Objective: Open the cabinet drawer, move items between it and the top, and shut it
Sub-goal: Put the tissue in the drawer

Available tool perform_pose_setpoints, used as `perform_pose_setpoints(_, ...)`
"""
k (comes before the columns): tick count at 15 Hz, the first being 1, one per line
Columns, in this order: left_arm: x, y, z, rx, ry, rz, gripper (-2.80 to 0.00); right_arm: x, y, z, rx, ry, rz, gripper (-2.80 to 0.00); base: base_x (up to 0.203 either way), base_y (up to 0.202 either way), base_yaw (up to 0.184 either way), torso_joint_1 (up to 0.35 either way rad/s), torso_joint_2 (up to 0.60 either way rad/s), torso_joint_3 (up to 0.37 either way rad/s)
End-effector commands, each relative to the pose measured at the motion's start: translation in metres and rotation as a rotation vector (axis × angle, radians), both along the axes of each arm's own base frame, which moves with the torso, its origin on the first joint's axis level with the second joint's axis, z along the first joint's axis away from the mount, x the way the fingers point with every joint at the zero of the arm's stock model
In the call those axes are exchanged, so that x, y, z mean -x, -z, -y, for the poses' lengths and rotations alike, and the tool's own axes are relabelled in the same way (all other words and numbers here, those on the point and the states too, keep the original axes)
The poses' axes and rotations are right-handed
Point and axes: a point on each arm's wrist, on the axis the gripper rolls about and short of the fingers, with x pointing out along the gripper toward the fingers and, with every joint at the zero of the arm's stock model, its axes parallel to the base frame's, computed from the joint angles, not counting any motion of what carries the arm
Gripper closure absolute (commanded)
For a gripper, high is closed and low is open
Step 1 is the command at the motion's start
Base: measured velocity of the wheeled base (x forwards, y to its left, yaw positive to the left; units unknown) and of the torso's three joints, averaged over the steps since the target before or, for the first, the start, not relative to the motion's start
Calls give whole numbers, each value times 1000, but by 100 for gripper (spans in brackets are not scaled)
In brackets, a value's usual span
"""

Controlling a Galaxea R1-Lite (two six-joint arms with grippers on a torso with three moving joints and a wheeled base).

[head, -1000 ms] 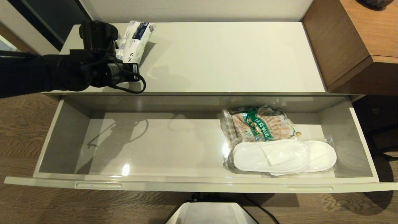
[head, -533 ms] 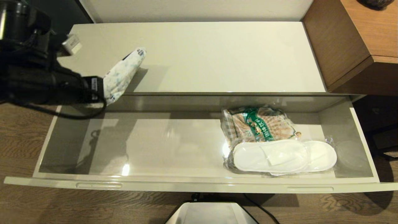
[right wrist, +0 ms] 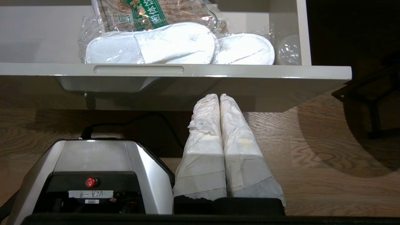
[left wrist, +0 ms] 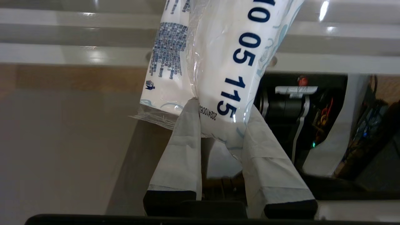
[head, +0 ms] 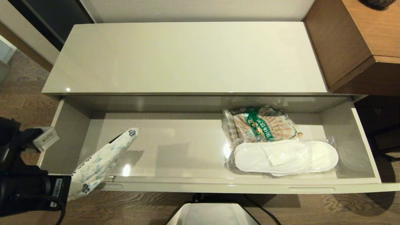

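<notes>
The cream cabinet's top [head: 187, 56] lies bare. Below it the wide drawer [head: 218, 186] stands pulled fully out. My left gripper [head: 72, 185] [left wrist: 223, 107] is at the drawer's front left corner, shut on one end of the white pack with blue print [head: 104, 157] [left wrist: 225, 47]. The pack slants up over the drawer's left floor, off the surface. Wrapped white slippers [head: 284, 156] [right wrist: 175, 47] lie at the drawer's right front. My right gripper [right wrist: 219, 97] hangs shut and empty below the drawer front, over the floor.
A green-and-brown snack bag [head: 259, 125] lies behind the slippers, partly under them. A brown wood desk unit [head: 353, 47] adjoins the cabinet on the right. My own base [head: 212, 215] [right wrist: 90, 162] sits just before the drawer's middle. The floor is wood.
The left gripper closed on the pack at the top's back left, lifted it, and carried it forward to the drawer's front left corner. The right arm stayed still.
</notes>
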Motion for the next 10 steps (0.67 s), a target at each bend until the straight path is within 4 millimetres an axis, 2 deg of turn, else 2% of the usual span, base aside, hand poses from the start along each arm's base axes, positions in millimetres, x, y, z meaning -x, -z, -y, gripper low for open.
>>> perform_pose_setpoints(1,-30,21,6,17,-5,105,0,0,0,0,0,0,-2,0,0,0,0,0,0,0)
perform_pose_setpoints(4,-90,50,16,-24,-55,142,0,0,0,0,0,0,-2,0,0,0,0,0,0,0)
perform_pose_setpoints(6,-127,56,23,-48,-94,181,0,0,0,0,0,0,-2,0,0,0,0,0,0,0)
perform_pose_setpoints(8,-146,66,28,-61,-110,180,0,0,0,0,0,0,-2,0,0,0,0,0,0,0)
perform_pose_setpoints(10,-148,73,29,-33,-149,164,0,0,0,0,0,0,0,0,0,0,0,0,0,0)
